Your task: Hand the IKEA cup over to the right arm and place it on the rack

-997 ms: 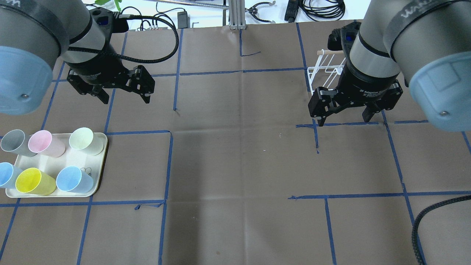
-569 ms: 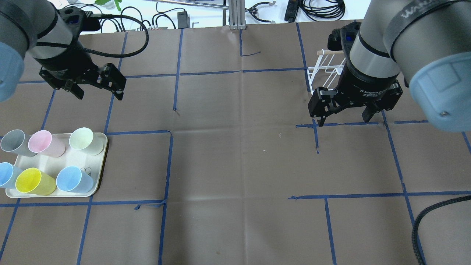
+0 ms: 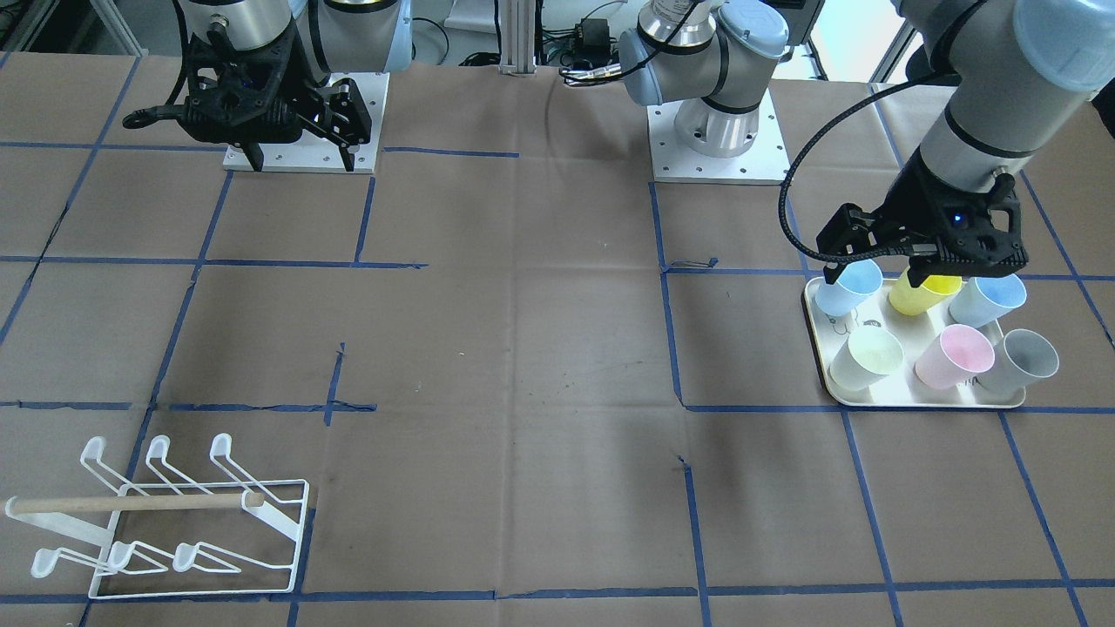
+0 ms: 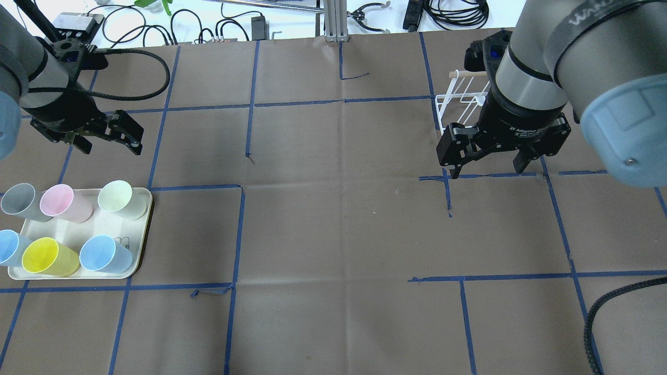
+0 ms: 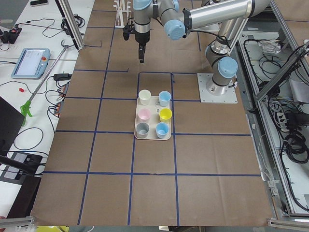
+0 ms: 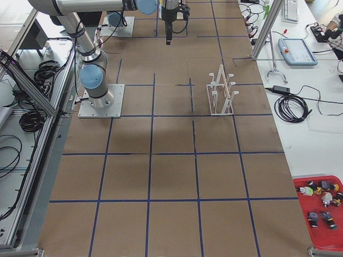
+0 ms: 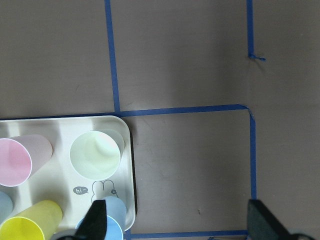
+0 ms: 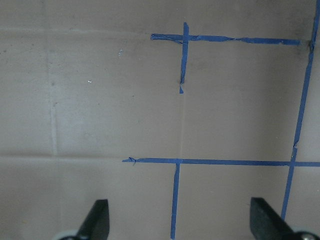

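From across the counter (image 3: pixel 523 348), your left pincer (image 3: pixel 923 261) hangs spread wide and empty over the robot-side row of the cream tray (image 3: pixel 915 402), one finger overlapping the corner blue cup (image 3: pixel 849 289). All six cups stand mouth-up on the tray, none lifted. The rack (image 3: pixel 131 502) is at the opposite end, well apart.

Overhead, the right pincer (image 4: pixel 487 171) is just as wide and bare, hovering in front of the rack.

The two side views add little. The left one suggests the left pincer is high above the counter, short of the tray rather than among the cups.

The left wrist camera is the one to steer by. The tray fills only its lower left, with the pale green cup (image 7: pixel 96 154) off-centre and the blue cup under one fingertip. I'd bring a single cup squarely between the fingers before you descend — the corner blue one looks least crowded. Grip it low, so the rim is free for the hand-over.

The right wrist view shows bare counter and blue tape (image 8: pixel 175 161) between its fingers.
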`<action>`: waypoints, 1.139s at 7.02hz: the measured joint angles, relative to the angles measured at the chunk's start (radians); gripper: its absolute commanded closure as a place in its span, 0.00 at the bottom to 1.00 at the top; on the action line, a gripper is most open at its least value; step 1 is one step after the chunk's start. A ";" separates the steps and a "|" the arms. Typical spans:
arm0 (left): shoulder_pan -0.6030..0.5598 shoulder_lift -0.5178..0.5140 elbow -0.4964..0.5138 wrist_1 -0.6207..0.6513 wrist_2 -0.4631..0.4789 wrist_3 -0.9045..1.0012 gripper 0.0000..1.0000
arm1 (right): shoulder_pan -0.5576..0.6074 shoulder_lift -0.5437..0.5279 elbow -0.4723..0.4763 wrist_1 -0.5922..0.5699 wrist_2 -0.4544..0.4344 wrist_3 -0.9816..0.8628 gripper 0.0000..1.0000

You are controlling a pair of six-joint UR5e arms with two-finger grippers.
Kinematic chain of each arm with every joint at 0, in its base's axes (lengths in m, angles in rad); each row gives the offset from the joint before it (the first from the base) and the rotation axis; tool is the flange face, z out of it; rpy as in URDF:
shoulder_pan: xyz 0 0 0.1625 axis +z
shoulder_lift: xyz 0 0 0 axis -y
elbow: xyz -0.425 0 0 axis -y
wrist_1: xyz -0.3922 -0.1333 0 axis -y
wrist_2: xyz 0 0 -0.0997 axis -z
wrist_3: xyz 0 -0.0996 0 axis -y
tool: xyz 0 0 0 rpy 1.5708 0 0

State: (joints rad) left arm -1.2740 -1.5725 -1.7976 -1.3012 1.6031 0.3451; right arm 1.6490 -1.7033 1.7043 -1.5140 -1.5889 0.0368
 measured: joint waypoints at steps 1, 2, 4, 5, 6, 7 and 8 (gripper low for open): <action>0.017 -0.008 -0.056 0.085 0.001 0.021 0.01 | 0.000 0.001 0.000 0.000 0.001 0.000 0.00; 0.036 -0.026 -0.099 0.165 0.002 0.045 0.01 | 0.000 0.001 0.000 -0.001 0.001 0.000 0.00; 0.067 -0.079 -0.136 0.234 0.001 0.062 0.01 | 0.000 0.002 -0.001 -0.001 0.002 0.001 0.00; 0.091 -0.107 -0.154 0.257 -0.001 0.064 0.01 | 0.000 0.003 -0.001 -0.001 0.003 0.001 0.00; 0.117 -0.128 -0.185 0.299 -0.004 0.064 0.01 | 0.000 0.004 -0.001 -0.001 0.003 0.002 0.00; 0.134 -0.146 -0.221 0.351 -0.005 0.063 0.01 | 0.000 0.005 -0.001 -0.002 0.003 0.002 0.00; 0.141 -0.162 -0.249 0.397 -0.006 0.059 0.01 | 0.000 0.006 -0.002 -0.002 0.003 0.002 0.00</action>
State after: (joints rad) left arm -1.1328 -1.7341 -2.0465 -0.9044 1.5968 0.4045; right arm 1.6490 -1.6977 1.7027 -1.5156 -1.5862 0.0387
